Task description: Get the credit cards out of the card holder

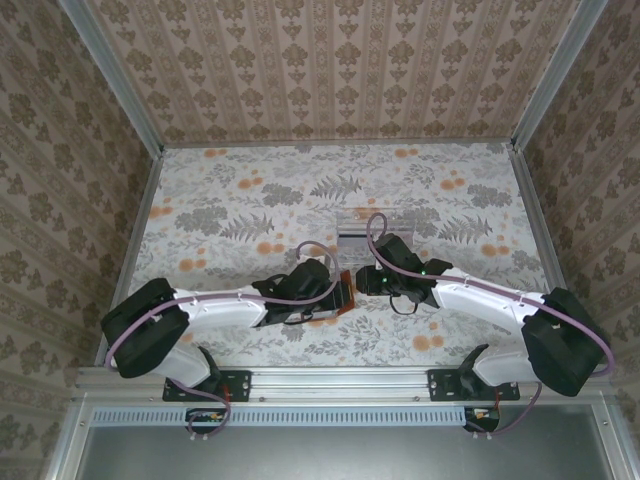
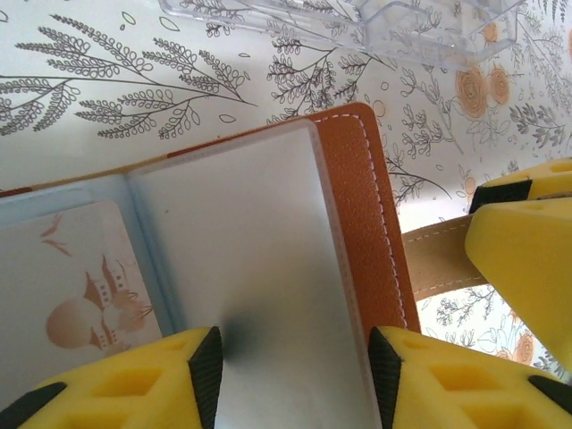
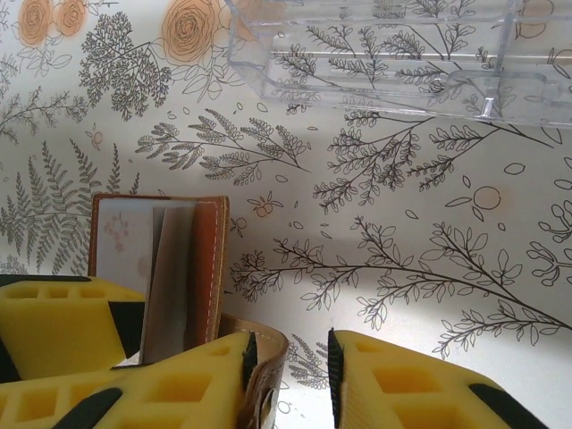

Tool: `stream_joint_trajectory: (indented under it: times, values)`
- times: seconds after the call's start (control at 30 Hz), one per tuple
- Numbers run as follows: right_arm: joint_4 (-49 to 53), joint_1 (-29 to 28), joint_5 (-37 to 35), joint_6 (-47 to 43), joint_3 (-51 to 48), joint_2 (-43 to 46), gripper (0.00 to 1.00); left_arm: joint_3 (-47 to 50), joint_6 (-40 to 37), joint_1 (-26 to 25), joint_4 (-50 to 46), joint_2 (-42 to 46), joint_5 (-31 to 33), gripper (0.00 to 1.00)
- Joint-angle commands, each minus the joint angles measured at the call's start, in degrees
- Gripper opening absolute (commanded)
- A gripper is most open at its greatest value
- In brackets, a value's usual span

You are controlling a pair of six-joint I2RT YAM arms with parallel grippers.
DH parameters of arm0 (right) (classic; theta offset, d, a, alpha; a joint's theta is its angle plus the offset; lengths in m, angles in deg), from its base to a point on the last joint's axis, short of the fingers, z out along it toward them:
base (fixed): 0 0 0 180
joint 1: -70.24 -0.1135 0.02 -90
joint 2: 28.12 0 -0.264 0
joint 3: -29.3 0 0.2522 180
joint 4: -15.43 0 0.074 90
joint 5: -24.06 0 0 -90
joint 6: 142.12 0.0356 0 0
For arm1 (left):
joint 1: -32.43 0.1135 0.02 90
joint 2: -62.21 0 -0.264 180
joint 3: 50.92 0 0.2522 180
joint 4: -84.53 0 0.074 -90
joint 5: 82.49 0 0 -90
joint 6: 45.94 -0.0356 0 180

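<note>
Two arms meet over the middle of the flowered table [image 1: 250,190], both grippers down at the card holder [image 2: 362,206], which lies open just in front of the clear tray [image 3: 384,54] and apart from it. From the left wrist, the brown stitched cover runs along the right side of the holder, and a credit card [image 2: 76,295] with a pale pink picture printed on it sits against the grey-blue lining of the left half. The left gripper [image 2: 295,366] has its yellow fingers set apart on either side of a pale grey panel [image 2: 250,268] that tilts up from the fold. Whether that panel is a card or a pocket flap I cannot tell, nor whether the pads press it or only flank it. The right gripper [image 3: 291,353] is just beside the holder's right edge, fingers parted with bare table showing between them. The holder's tan strap [image 3: 273,357] curls against the inner face of its left finger, touching that pad alone.
</note>
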Motion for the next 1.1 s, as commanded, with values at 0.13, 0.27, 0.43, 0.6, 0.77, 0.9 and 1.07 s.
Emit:
stream_joint_trajectory:
  times: [0.13,0.27,0.43,0.6,0.77,0.9,1.07]
  values:
    - [3.86,-0.46,-0.7,-1.46,2.53,2.63,0.4,1.81,-1.71,0.16,-4.72,9.63,2.77,0.54]
    - [5.55,-1.33,-0.24,-2.87,5.06,1.59,0.49,4.17,-1.74,1.11,-8.1,15.75,5.0,0.55]
    - [7.4,-3.22,-0.67,-4.44,8.84,-1.39,0.59,7.94,-0.92,3.04,-11.87,23.06,6.81,0.55]
    - [9.25,-5.73,-1.02,-6.21,13.2,-6.22,0.69,11.96,0.33,4.43,-13.67,29.23,7.98,0.53]
    - [10.75,-7.07,-1.58,-6.32,15.9,-11.4,0.69,13.82,1.0,5.04,-13.9,30.88,7.84,0.53]
    - [12.58,-7.02,-3.15,-6.2,16.55,-14.41,0.59,14.02,0.9,5.09,-13.46,30.84,7.61,0.53]
    - [13.16,-6.97,-7.58,-6.04,13.83,-14.49,0.42,13.58,0.57,5.01,-12.68,29.57,6.86,0.51]
